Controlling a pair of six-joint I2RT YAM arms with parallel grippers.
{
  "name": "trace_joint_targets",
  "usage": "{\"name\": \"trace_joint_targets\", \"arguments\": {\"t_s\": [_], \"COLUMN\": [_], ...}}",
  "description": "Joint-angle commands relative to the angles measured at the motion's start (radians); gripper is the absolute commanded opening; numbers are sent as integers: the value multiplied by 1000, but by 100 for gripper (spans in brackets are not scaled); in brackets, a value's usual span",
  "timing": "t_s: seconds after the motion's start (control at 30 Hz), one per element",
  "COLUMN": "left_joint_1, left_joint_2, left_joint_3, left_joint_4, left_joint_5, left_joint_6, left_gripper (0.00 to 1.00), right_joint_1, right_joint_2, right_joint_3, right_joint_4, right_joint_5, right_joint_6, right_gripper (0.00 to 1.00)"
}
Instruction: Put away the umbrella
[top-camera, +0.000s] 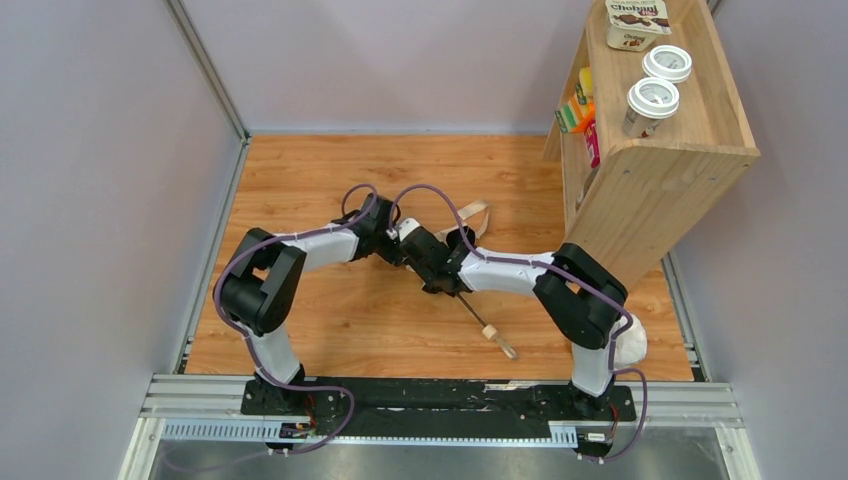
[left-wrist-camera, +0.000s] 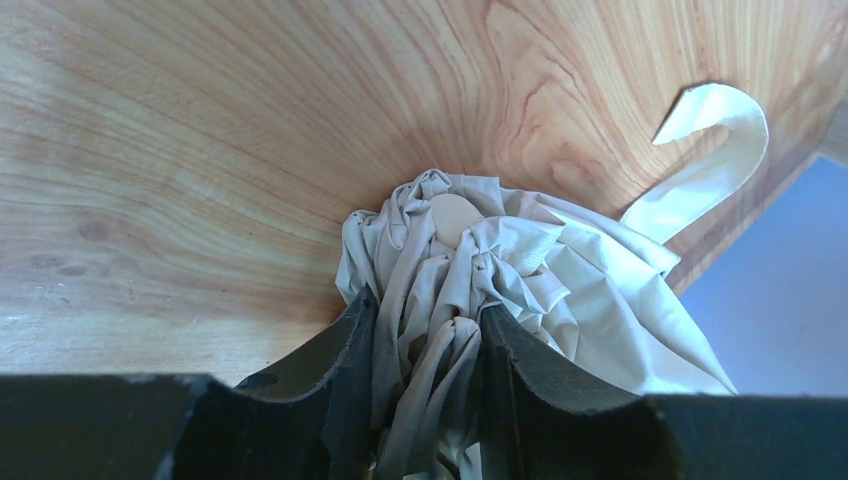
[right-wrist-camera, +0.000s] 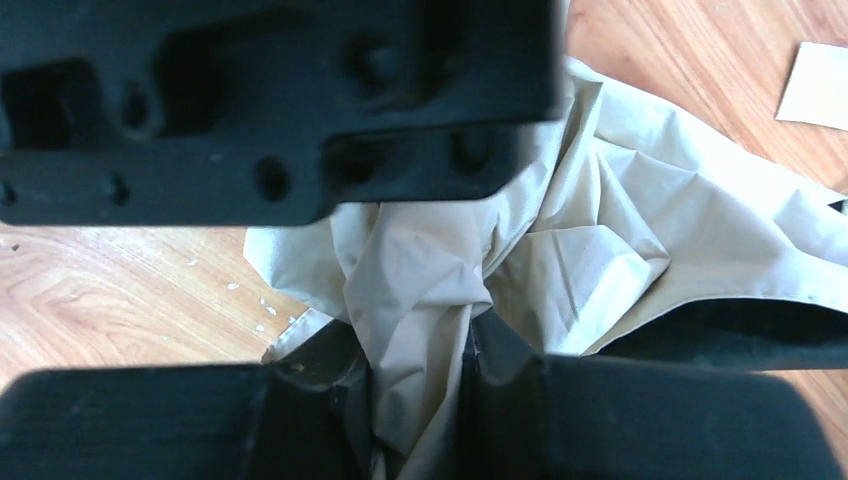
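Overhead, both my arms meet near the middle of the wooden table (top-camera: 300, 330), and the umbrella (right-wrist-camera: 560, 250) lies there under and between my two grippers. My left gripper (left-wrist-camera: 425, 370) is clamped on the bunched cream canopy (left-wrist-camera: 520, 270): a thick twist of fabric fills the gap, with a finger (left-wrist-camera: 335, 350) pressed against each side. My right gripper (right-wrist-camera: 415, 390) is drawn narrow, with a fold of the same fabric pinched between its fingers. Loose cloth spreads toward 1 o'clock from that grip, and a dark gripper housing (right-wrist-camera: 270, 100) sits just beyond at 12 o'clock. The strap tab (left-wrist-camera: 715, 150) curls free on the table at 1 o'clock from my left grip. From the grippers, the thin dark shaft (top-camera: 472, 310) runs out toward 5 o'clock, ending in the pale knob handle (top-camera: 498, 341), which rests on the table apart from both grippers. A wooden shelf unit (top-camera: 660, 180) stands at 2 o'clock. A white bag (top-camera: 630, 342) sits beside my right arm's base.
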Motion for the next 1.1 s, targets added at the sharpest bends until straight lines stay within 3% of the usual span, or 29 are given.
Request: {"name": "trace_joint_targets", "arguments": {"t_s": [0.0, 0.07, 0.1, 0.13, 0.17, 0.3, 0.53, 0.7, 0.87, 1.03, 1.07], "left_joint_1": [-39, -26, -17, -11, 3, 50, 53, 43, -6, -17, -17], "left_joint_2": [15, -53, -84, -136, -159, -288, -394, -377, -313, -219, -211], "left_joint_3": [-133, -174, -203, -214, -232, -307, -367, -423, -371, -393, -398], "left_joint_4": [-188, -96, -34, -9, 28, 166, 130, 168, 116, 298, 342], "left_joint_5": [20, 14, 9, 3, 1, 46, 81, 115, 99, 180, 188], "left_joint_6": [70, 111, 128, 163, 175, 225, 252, 162, 125, 67, 64], "left_gripper": [0, 21, 46, 58, 79, 79, 79, 80, 80, 80, 76], "right_joint_1": [-45, -70, -82, -97, -108, -173, -263, -280, -285, -283, -282], "right_joint_2": [84, 50, 33, 17, 4, -39, -50, -24, 29, 47, 44], "right_joint_3": [-73, -90, -102, -110, -115, -115, -101, -86, -52, -33, -30], "right_joint_4": [-16, 6, 18, 32, 38, 80, 243, 382, 512, 532, 525], "right_joint_5": [-268, -379, -428, -478, -534, -742, -1061, -1152, -1232, -1286, -1290], "right_joint_6": [90, 106, 119, 128, 140, 218, 424, 548, 651, 627, 607], "right_gripper": [0, 0, 0, 0, 0, 0, 0, 0, 0, 0, 0]}}
